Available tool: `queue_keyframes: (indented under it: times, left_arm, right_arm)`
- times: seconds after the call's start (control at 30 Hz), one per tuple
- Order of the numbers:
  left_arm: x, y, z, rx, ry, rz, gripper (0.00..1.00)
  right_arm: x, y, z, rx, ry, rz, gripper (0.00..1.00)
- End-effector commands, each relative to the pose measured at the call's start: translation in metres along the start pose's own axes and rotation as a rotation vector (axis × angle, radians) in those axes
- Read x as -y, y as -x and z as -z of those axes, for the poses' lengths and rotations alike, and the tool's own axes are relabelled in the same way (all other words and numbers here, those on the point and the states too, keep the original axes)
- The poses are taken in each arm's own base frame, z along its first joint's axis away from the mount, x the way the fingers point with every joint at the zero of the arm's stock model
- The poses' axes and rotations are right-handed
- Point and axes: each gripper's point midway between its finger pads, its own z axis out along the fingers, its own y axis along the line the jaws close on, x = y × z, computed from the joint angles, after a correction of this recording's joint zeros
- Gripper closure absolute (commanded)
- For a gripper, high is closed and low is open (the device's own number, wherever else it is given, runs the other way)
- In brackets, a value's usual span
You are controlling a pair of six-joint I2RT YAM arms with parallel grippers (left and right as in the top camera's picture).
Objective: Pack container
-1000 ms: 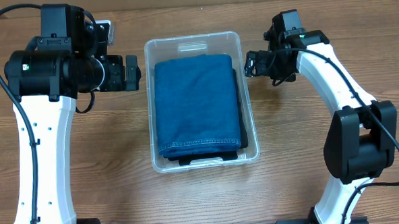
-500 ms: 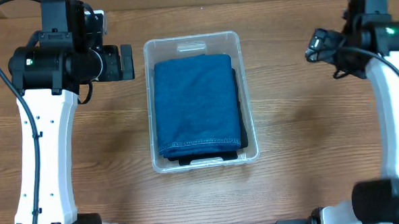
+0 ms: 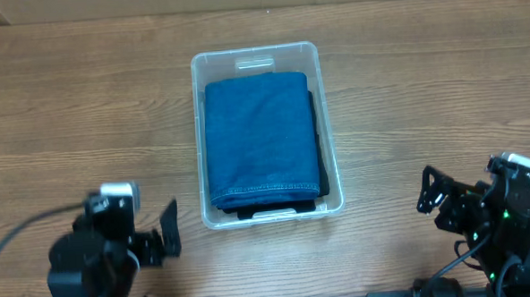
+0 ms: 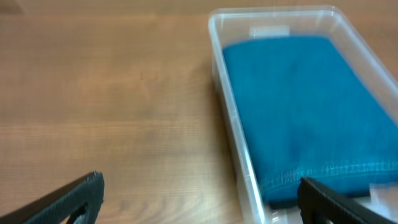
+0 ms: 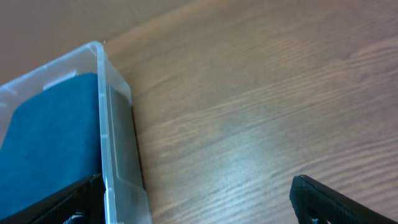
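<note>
The clear plastic container (image 3: pixel 255 55) stands at the table's centre with a folded blue cloth (image 3: pixel 262 140) lying inside it over something dark. It also shows in the left wrist view (image 4: pixel 227 118) and the right wrist view (image 5: pixel 118 143). My left gripper (image 3: pixel 166 235) is open and empty at the front left, short of the container's near left corner. My right gripper (image 3: pixel 433 195) is open and empty at the front right, well away from the container. In each wrist view only the fingertips show at the bottom corners.
The wooden table (image 3: pixel 423 79) lies bare around the container. Both arms are raised at the front edge.
Both arms have pulled back from beside the container's far end to the front edge of the table. The container and cloth have not moved.
</note>
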Motion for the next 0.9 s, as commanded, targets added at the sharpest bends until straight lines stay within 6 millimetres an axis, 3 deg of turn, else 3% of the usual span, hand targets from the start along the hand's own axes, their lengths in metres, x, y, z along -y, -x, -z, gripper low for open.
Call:
queue_keyframes:
  times: [0.0, 0.27, 0.47, 0.53, 0.63, 0.73, 0.83, 0.87]
  left_arm:
    - [-0.004, -0.049, 0.011, -0.130, 0.017, 0.000, 0.00]
    - [-0.004, -0.047, 0.010, -0.126, 0.016, 0.000, 0.00]
    - [-0.004, -0.047, 0.010, -0.126, 0.016, 0.000, 0.00]
    - [-0.004, -0.047, 0.010, -0.125, 0.016, 0.000, 0.00]
    - [-0.004, -0.047, 0.010, -0.126, 0.016, 0.000, 0.00]
    - [-0.004, -0.047, 0.010, -0.126, 0.016, 0.000, 0.00]
    - [-0.004, -0.047, 0.010, -0.126, 0.016, 0.000, 0.00]
    - [-0.004, -0.047, 0.010, -0.126, 0.016, 0.000, 0.00]
  right_arm:
    - [0.004, -0.014, -0.004, -0.060, -0.016, 0.002, 0.00]
    - [0.007, -0.022, -0.003, -0.087, -0.028, 0.009, 0.00]
    - [0.008, -0.026, 0.016, 0.053, 0.018, 0.044, 0.00]
    - [0.010, -0.037, 0.005, 0.150, 0.062, 0.076, 0.00]
    - [0.009, -0.050, -0.025, 0.276, 0.129, 0.087, 0.00]
    - [-0.002, -0.043, -0.067, 0.402, 0.198, 0.102, 0.00]
    - [-0.013, -0.028, -0.088, 0.629, 0.275, 0.121, 0.00]
    - [-0.010, -0.037, -0.098, 0.604, 0.267, 0.123, 0.00]
